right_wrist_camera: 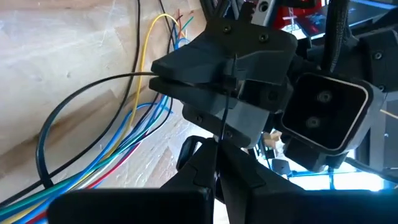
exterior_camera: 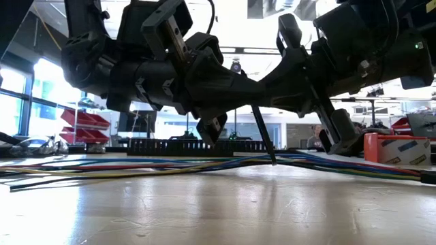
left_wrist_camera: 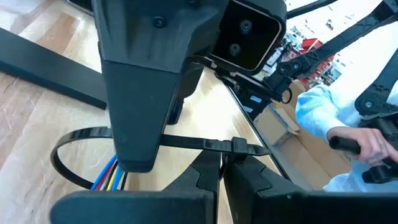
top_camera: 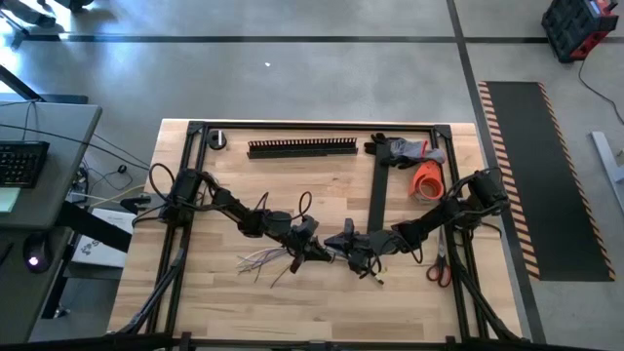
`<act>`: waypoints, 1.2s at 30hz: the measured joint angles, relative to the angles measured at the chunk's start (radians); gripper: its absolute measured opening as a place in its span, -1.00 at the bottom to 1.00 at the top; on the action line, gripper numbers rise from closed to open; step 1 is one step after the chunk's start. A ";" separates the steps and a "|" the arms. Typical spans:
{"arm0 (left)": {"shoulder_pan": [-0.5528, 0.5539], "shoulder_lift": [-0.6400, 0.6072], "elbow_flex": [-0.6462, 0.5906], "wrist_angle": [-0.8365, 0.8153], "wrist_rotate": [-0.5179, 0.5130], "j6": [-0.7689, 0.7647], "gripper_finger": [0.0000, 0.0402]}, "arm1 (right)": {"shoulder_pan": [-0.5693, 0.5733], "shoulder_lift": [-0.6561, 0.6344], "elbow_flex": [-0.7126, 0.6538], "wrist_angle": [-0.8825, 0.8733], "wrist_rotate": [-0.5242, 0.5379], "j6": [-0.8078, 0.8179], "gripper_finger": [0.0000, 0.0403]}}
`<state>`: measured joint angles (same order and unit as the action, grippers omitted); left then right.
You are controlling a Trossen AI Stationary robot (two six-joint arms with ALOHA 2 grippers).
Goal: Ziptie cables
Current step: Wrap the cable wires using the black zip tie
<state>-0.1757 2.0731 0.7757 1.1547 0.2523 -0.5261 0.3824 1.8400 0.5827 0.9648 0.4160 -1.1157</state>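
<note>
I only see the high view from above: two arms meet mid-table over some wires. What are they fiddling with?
Observer: The left wrist view shows a black zip tie looped around the cables, which are blue and yellow there.
Operator: Are both hands holding it?
Observer: It looks so. In the right wrist view the strap runs up out of the shut right hand, and the left hand is shut just below the tie's head.
Operator: Anyone nearby?
Observer: Yes, the left wrist view catches a person's hand on a black handle beyond the table, in a pale blue sleeve.
</note>
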 joint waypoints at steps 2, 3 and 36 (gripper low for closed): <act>0.003 0.000 0.000 -0.001 0.001 -0.005 -1.00 | 0.000 0.000 0.000 0.002 0.000 -0.017 -1.00; 0.005 0.000 0.000 -0.003 0.000 -0.011 -1.00 | 0.001 0.000 0.000 0.004 0.000 -0.023 -1.00; 0.019 0.002 0.000 -0.049 0.006 -0.023 -1.00 | 0.036 -0.002 0.063 -0.105 0.012 0.087 -0.55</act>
<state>-0.1562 2.0747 0.7753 1.1053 0.2587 -0.5489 0.4187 1.8378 0.6455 0.8597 0.4282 -1.0287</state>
